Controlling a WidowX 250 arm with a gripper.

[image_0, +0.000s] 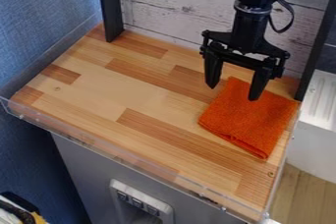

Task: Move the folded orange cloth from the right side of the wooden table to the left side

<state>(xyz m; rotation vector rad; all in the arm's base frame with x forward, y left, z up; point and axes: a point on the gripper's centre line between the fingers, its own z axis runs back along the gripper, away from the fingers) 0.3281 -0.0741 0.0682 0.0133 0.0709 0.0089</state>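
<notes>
The black gripper (232, 92) hangs down over the back right part of the wooden surface, its two fingers spread wide apart with nothing between them. Below it and slightly toward the front lies an orange cloth (248, 120), folded into a rough square flat on the wood. The finger on the right in the view overlaps the cloth's upper part, while the other finger is beside its upper left edge. That other fingertip does not touch the cloth; whether the one on the right in the view touches it, I cannot tell.
The wooden tabletop (138, 95) has a clear plastic rim (131, 158) along its front. Dark upright posts (109, 7) stand at the back left and right, with a whitewashed plank wall (177, 9) behind. A white unit (318, 120) is beyond the right edge.
</notes>
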